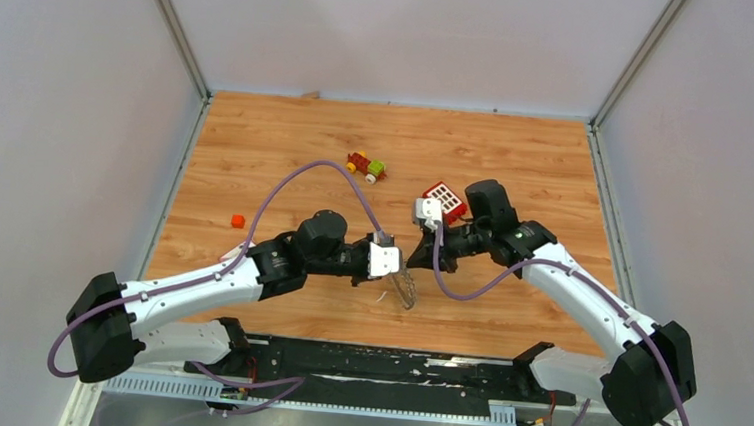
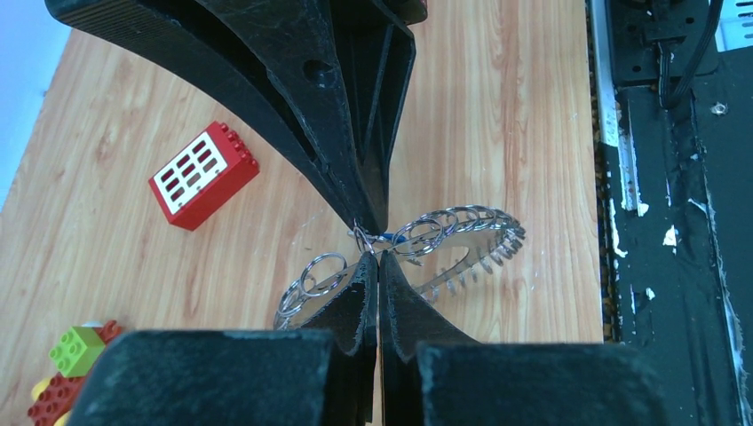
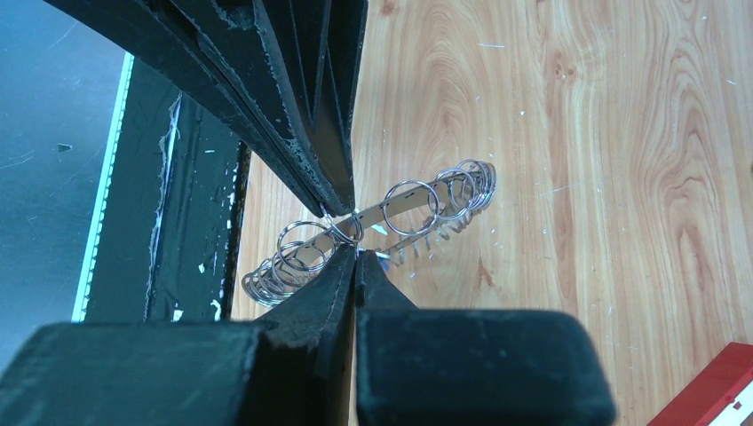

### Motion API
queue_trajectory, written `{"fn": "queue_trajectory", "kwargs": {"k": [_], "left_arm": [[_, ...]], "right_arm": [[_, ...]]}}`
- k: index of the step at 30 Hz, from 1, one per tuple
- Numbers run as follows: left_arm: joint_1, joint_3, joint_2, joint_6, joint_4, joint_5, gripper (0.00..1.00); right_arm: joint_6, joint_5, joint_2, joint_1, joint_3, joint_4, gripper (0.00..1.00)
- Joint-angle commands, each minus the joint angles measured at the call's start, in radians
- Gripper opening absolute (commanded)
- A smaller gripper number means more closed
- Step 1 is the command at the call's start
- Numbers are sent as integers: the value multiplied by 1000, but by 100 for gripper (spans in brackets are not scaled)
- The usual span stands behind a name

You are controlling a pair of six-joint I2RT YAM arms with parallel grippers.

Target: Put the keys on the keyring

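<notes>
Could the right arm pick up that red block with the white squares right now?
Probably not yet. The red block lies uncovered close beside that arm, but the right hand is closed on the keyring, which the left hand pinches too. It would have to let go first.

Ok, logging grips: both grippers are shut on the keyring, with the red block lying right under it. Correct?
No: the left wrist view shows the red block off to the side on the table, not under the keyring. The left gripper and right gripper are both shut on it.
</notes>
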State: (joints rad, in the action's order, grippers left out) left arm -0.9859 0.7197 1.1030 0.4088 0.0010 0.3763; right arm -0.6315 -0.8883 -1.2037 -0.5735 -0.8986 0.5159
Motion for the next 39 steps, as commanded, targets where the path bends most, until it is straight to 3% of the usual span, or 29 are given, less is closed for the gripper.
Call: {"fn": "queue_trajectory", "kwargs": {"k": [1, 17, 32, 39], "left_arm": [[-11, -4, -35, 10, 48, 70, 0], [-4, -28, -59, 75, 56, 174, 0], [1, -45, -88, 256, -37, 352, 0], [1, -46, -92, 323, -67, 369, 0]], "right_arm": [[-32, 9, 25, 27, -25, -37, 0], [-140, -124, -36, 29, -47, 67, 0], [-289, -148, -35, 30, -83, 193, 0], [-310, -156, -40, 12, -98, 236, 3]]}}
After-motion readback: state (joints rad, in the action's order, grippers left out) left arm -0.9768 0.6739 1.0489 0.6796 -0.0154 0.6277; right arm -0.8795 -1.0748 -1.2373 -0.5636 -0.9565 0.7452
